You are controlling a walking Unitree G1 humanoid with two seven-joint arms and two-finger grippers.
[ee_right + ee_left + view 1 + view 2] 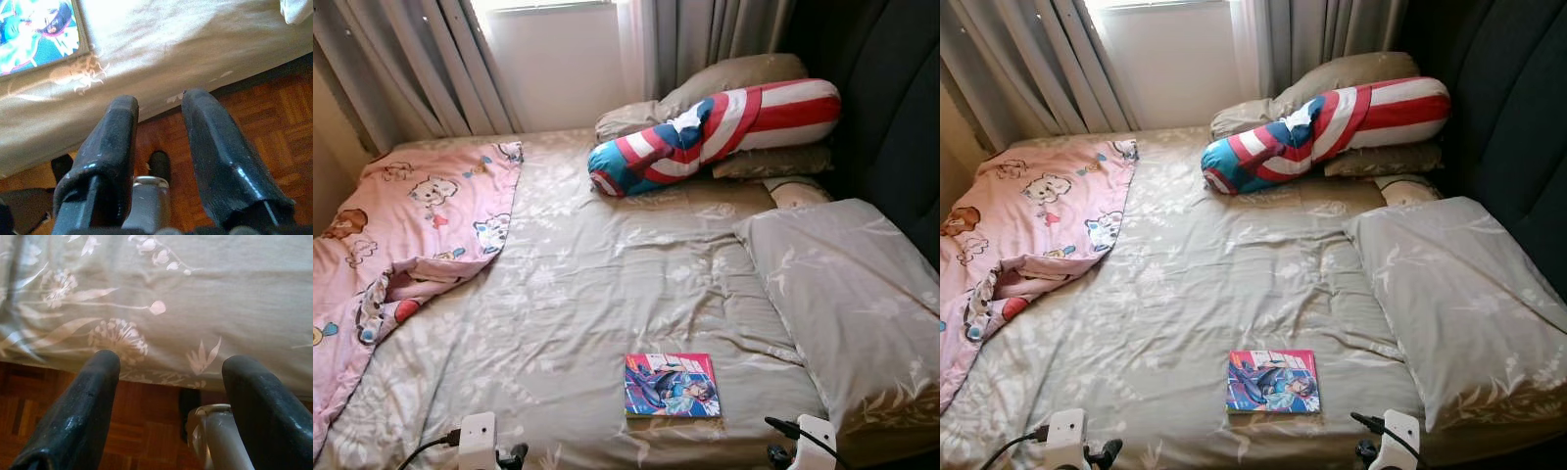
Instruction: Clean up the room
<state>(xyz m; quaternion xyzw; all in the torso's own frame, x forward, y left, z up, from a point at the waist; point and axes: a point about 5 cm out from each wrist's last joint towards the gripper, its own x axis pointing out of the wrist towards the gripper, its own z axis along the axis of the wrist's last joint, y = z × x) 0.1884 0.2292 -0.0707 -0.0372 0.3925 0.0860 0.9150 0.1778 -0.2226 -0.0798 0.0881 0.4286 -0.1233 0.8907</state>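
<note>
A colourful comic book [672, 385] lies flat near the front edge of the bed [587, 294], which has a grey-green floral cover. Its corner shows in the right wrist view as the book [39, 34]. My left gripper [168, 369] hangs open by the bed's front edge, over the wooden floor, with nothing between its fingers. My right gripper [159, 105] is open too, low at the bed's edge just right of the book. Both wrists [478, 441] [815, 441] peek in at the bottom of the head views.
A pink cartoon blanket [406, 235] is bunched on the bed's left side. A red, white and blue bolster [715, 132] leans on pillows at the head. A large grey pillow [847, 284] lies on the right. Curtains [421, 69] and a dark headboard [891, 108] stand behind.
</note>
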